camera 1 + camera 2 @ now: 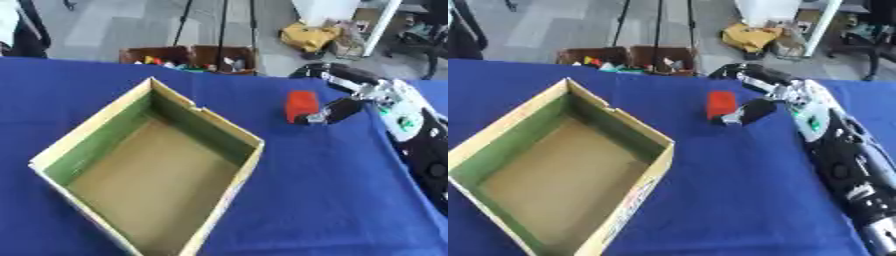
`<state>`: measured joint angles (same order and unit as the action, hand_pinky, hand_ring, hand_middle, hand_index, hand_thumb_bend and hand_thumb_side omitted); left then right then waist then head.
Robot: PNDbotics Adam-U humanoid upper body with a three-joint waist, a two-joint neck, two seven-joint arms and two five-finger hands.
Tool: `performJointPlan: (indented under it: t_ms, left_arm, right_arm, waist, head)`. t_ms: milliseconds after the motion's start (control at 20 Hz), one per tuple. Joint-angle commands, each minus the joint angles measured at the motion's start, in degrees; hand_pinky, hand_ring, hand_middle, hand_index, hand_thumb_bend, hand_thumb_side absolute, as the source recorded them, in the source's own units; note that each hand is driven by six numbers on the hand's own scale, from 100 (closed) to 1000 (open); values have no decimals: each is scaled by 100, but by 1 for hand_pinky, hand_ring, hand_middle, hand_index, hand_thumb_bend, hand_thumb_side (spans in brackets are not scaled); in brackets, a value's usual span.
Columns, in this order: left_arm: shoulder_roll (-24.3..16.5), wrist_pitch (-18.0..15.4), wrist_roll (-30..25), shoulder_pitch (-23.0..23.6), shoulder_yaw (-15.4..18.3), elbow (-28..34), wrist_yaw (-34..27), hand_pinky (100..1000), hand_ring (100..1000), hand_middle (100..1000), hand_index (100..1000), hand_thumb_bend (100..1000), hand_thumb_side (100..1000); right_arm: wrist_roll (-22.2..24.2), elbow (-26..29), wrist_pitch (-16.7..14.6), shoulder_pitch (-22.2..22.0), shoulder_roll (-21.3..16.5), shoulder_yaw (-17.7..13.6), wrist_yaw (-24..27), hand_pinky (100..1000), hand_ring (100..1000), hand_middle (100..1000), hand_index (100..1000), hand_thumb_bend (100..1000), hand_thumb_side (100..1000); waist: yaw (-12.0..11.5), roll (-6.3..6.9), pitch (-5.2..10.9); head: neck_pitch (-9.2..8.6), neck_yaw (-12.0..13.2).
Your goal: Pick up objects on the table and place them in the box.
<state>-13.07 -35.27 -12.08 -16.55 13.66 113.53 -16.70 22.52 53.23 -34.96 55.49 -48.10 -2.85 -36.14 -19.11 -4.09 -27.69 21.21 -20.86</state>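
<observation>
While right hand (767,97) flanks red block (720,104), forearm (right eye only), box (210,120)

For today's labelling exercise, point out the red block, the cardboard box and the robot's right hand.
red block (301,104), left eye view, on its front face.
cardboard box (229,127), left eye view, on its far right rim.
right hand (754,109), right eye view, on the black fingers beside the block.

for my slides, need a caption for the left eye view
Right hand touching small red block beside empty open cardboard box on blue table.
</observation>
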Motion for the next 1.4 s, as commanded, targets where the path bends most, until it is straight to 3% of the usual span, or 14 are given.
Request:
performJointPlan:
  t_ms: [50,600,900,1200,1400]
  left_arm:
    - [-45,-9,-38,-47,8,107,23,549,717,841,918,100,902]
    - [-1,-22,-103,-101,-8,107,84,547,717,842,916,100,896]
    - [30,-30,-121,-111,-3,107,158,547,718,842,915,100,900]
    - [48,-34,-118,-103,-1,107,218,547,718,843,914,100,900]
    - [46,-22,-113,-90,-7,107,233,547,719,843,914,100,900]
  right_arm:
    - [-32,85,75,116,-230,-80,-134,876,877,852,942,539,576]
    - [169,-94,139,39,-244,-91,-489,877,856,854,942,406,420]
    - [266,-131,179,0,-321,-152,-526,864,844,851,939,368,430]
    - [421,-189,169,-13,-378,-183,-461,845,812,830,929,273,422]
    - [503,-169,156,0,-398,-186,-285,823,786,808,917,220,378]
  waist:
    - [-10,-76,9]
    - [-81,-129,-127]
    - [-68,-149,-203]
    - [-31,-145,-235]
    - [-1,-133,-218]
  head:
    - [-96,-47]
    - [-229,-190]
    - [-272,-238]
    - [-256,-243]
    - [-240,-247]
